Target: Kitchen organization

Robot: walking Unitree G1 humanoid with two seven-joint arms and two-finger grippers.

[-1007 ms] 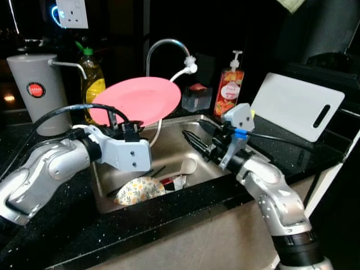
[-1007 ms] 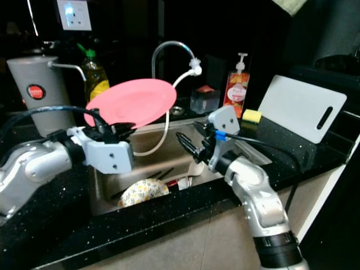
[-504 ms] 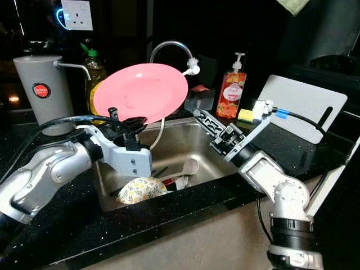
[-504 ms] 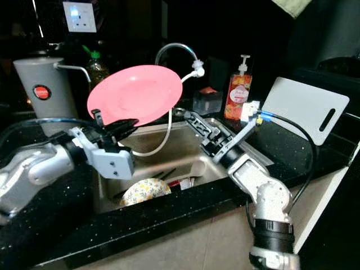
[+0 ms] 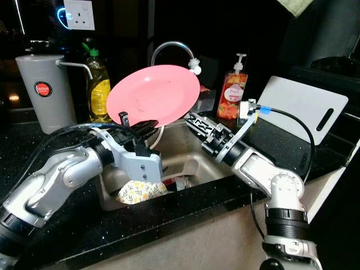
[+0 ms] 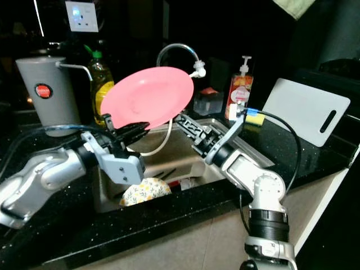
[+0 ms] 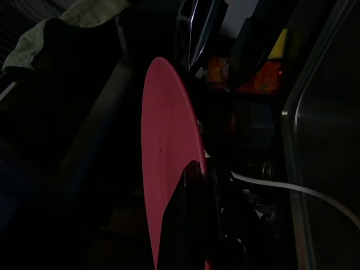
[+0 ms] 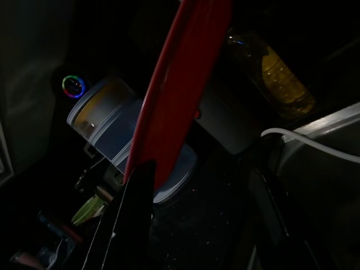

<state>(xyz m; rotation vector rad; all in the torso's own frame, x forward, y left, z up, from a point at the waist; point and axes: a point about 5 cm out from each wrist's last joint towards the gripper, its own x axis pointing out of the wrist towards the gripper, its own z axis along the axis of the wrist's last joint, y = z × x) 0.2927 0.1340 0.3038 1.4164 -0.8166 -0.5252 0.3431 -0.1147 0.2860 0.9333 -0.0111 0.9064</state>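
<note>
Left hand (image 5: 138,125) grips the lower rim of the pink plate (image 5: 153,95), its black fingers closed on the edge — the silver forearm reaches in from the robot's left with the elbow bent low over the black table (image 5: 50,225) and the wrist turned upward. That plate stands tilted on edge above the sink (image 5: 174,147), its face toward the camera and its top rim near the curved faucet (image 5: 171,50).

From the robot's right, the right arm rises from a bent elbow at the table's front edge and stretches across the basin; the right hand (image 5: 191,121) has its fingers spread narrowly at the plate's lower right rim, one finger lying along the edge in the right wrist view, but I cannot tell whether they press on it.

Down in the sink lie a floral bowl (image 5: 140,189) and a pale spoon (image 5: 189,166). Behind it stand a grey canister (image 5: 42,90), a yellow dish-soap bottle (image 5: 99,90) and a red pump bottle (image 5: 232,95) — a white cutting board (image 5: 295,107) leans further to the right.
</note>
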